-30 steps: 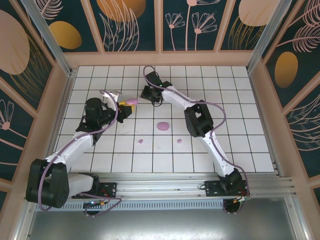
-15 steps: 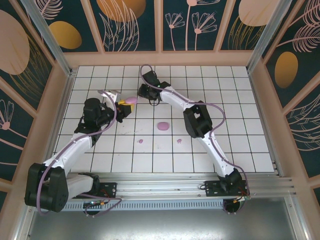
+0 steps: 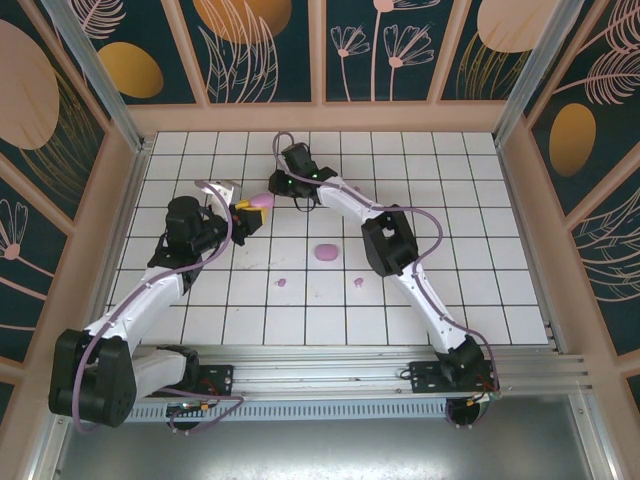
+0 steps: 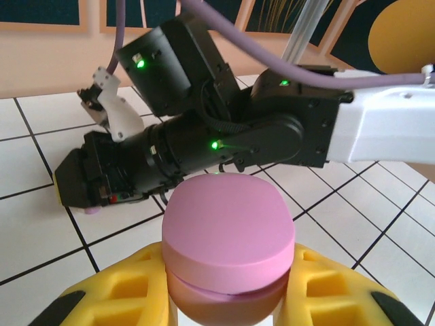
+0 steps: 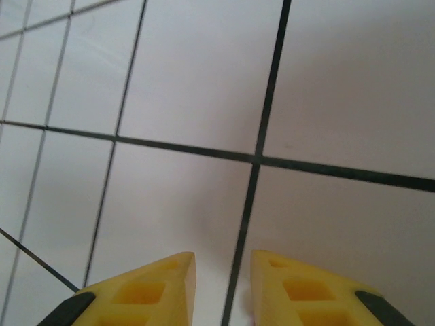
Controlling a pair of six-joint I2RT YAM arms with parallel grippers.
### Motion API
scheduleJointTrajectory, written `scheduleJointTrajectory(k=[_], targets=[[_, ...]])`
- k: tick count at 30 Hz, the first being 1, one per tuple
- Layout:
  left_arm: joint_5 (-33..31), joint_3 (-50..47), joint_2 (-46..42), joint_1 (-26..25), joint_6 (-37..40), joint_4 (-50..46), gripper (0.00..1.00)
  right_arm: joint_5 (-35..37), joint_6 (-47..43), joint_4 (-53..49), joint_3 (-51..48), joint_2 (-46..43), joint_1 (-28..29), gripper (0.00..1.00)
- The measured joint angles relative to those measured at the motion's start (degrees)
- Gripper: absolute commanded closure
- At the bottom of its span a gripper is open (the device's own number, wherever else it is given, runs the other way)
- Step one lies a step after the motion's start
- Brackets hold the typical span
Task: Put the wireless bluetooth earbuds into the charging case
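Left pincer (image 4: 228, 302) is clamped shut on the charging case (image 4: 229, 224); case is held off the desk (image 3: 480, 250) between the yellow fingers (image 4: 115, 295), lid seam closed; right arm is seen just behind it in the left wrist view. Right pincer (image 5: 223, 285) is held low over bare tiles at the far left-centre of the desk, near the held case but not touching it; jaws are parted by a narrow gap, nothing seen between the tips. A small lilac speck (image 4: 92, 210) is seen at the right pincer's tip; what it is cannot be told. One earbud (image 3: 281, 283) and another earbud (image 3: 358, 283) are lying loose mid-desk, well apart; a second case (image 3: 325, 252) is lying between and beyond them.
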Motion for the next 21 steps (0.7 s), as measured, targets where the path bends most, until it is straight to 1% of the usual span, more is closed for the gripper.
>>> scheduleJointTrajectory(k=[5, 12, 17, 21], targets=[[0.0, 0.0, 0.0, 0.0, 0.0, -0.3, 1.0, -1.3, -2.6, -0.7, 0.4, 0.5, 0.0, 0.77], [0.0, 0.0, -0.5, 0.0, 0.0, -0.7, 1.0, -2.9, -7.2, -3.3, 0.6, 0.5, 0.3, 0.77], [-0.1, 0.0, -1.0, 0.0, 0.0, -0.9, 1.0, -2.5, -10.8, -3.5, 0.6, 0.5, 0.6, 0.77], [-0.4, -0.4, -1.8, 0.0, 0.0, -1.3, 1.0, -0.7, -13.2, -3.7, 0.6, 0.4, 1.1, 0.77]])
